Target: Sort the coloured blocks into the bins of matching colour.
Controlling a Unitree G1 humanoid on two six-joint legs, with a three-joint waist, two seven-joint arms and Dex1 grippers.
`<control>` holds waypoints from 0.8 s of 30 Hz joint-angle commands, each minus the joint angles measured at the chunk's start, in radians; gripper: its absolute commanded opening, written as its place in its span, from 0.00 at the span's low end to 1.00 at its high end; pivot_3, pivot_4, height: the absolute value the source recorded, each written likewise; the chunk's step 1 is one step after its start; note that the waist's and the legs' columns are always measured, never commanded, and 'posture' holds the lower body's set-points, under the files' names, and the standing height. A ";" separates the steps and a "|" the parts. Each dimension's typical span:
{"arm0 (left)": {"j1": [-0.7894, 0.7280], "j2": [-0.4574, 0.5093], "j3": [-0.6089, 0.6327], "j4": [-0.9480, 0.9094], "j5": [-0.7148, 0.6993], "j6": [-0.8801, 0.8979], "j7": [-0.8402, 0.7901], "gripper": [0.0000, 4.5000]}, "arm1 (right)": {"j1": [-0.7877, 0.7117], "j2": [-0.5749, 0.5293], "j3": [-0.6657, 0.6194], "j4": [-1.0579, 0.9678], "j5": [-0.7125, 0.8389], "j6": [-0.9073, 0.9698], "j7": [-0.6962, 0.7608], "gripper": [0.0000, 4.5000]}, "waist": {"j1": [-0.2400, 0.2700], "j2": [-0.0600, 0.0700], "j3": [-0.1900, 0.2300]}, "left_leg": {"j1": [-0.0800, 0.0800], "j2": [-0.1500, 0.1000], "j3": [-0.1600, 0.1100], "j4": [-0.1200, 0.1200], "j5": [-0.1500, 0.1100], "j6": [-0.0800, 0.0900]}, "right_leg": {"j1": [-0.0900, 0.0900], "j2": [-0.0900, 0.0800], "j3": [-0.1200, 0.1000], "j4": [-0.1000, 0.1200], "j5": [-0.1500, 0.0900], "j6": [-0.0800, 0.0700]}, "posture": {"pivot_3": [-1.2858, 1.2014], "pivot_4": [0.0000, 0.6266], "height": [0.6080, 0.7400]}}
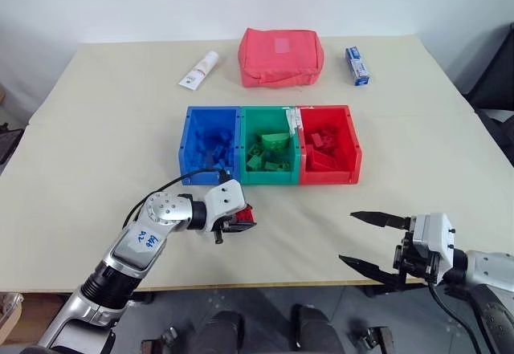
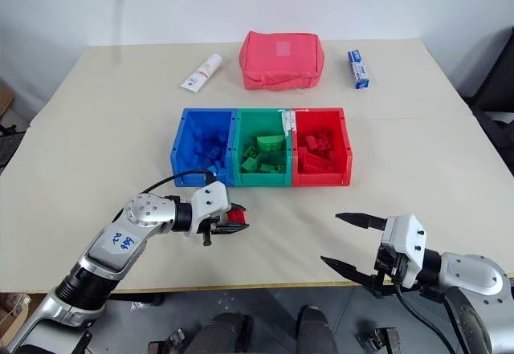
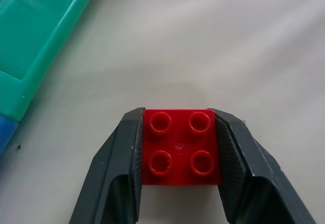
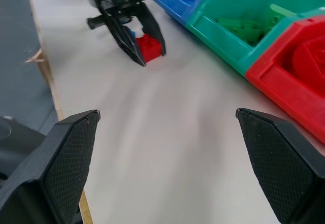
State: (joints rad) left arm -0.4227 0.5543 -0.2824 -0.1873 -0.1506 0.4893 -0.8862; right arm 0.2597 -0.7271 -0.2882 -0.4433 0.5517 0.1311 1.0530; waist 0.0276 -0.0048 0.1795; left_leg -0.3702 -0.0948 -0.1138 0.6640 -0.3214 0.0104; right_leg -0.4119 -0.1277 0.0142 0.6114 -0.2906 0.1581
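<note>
Lab, bare table [image 1: 96, 129] (plain white wall [image 1: 120, 1])

You can make out little writing here; a white sticker [image 1: 144, 240] on the left forearm carries handwritten characters, but they sit at an angle and you cannot read them with certainty; the white tube [image 1: 199, 71] at the far side of the surface [image 1: 96, 129] bears a red band and small print too fine to read; the blue and white box [image 1: 357, 66] beside the red pouch [image 1: 280, 56] shows lettering you cannot make out.
</note>
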 commanded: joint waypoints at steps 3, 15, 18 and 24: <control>-0.106 -0.181 0.118 -0.016 -0.159 -0.018 0.051 0.33 | 0.021 0.104 -0.093 -0.061 0.033 -0.026 -0.142 1.00 | 0.010 0.000 0.000 | -0.001 -0.001 -0.002 0.001 0.000 0.000 | 0.001 -0.001 -0.002 0.000 0.000 0.000 | 0.52 0.24 1.00; -0.660 -0.527 0.065 0.791 0.073 -0.439 0.240 0.33 | 0.055 0.288 -0.199 -0.084 -0.054 -0.111 -0.426 1.00 | 0.019 -0.001 0.000 | -0.001 -0.004 0.001 0.001 0.000 0.000 | 0.000 0.000 -0.001 0.000 0.000 0.001 | 0.52 0.24 1.00; -0.754 -0.552 0.072 1.027 0.107 -0.542 0.242 0.33 | 0.070 0.297 -0.199 -0.096 -0.054 -0.121 -0.440 1.00 | 0.016 -0.001 0.000 | 0.000 -0.006 0.002 0.000 0.000 0.001 | 0.000 0.000 0.000 0.000 0.000 0.001 | 0.52 0.24 1.00; -0.858 -0.597 0.106 1.267 0.123 -0.653 0.207 0.55 | 0.085 0.298 -0.180 -0.112 -0.066 -0.142 -0.437 1.00 | 0.014 -0.001 0.001 | -0.001 -0.007 0.002 0.000 0.001 0.001 | -0.001 0.000 0.000 0.000 0.001 0.001 | 0.52 0.24 1.00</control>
State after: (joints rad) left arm -1.2400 -0.0319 -0.1937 1.0799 -0.0301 -0.1189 -0.6586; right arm 0.3399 -0.4315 -0.4661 -0.5109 0.4816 0.0169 0.6201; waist 0.0421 -0.0060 0.1800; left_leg -0.3710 -0.1019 -0.1119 0.6641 -0.3205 0.0118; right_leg -0.4127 -0.1276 0.0147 0.6115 -0.2899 0.1596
